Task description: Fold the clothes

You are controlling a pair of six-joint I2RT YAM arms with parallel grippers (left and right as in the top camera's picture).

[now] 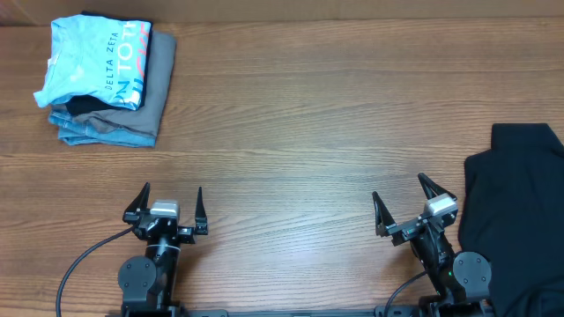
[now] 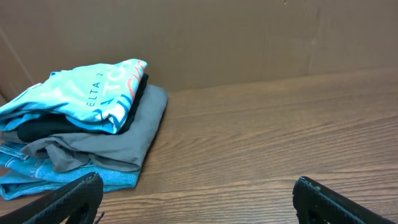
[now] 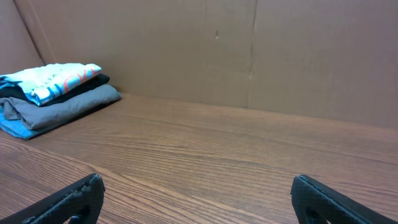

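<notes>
Looking down from overhead, I see both arms sitting at the near edge of the wood surface [image 1: 308,114], neither one carrying anything. Left pincer [image 1: 172,188] is spread wide, bare wood between its fingers. Right pincer [image 1: 398,187] is the same: wide, empty, angled a bit to the left.

Clothes are in two spots. Folded stack [image 1: 106,84] sits at the far-left corner, well apart from both arms. On top is the sky-blue T-shirt [image 1: 88,62], folded, w/ navy "DELTA ZETA" lettering plus bigger white & orange-red letters showing. Under it there's a thin black layer, then a grey piece [image 1: 157,84], then a denim-blue piece [image 1: 110,136] at the bottom.

Black garment [image 1: 520,211] lies loose & unfolded at the right edge, just beside the right arm's base, running out of frame. Can't tell if it touches the arm.

Left wrist cam: stack [image 2: 81,124] ahead & to the left, cardboard wall [image 2: 261,37] behind it. Right wrist cam: stack [image 3: 56,93] far off at left, open wood in front.
</notes>
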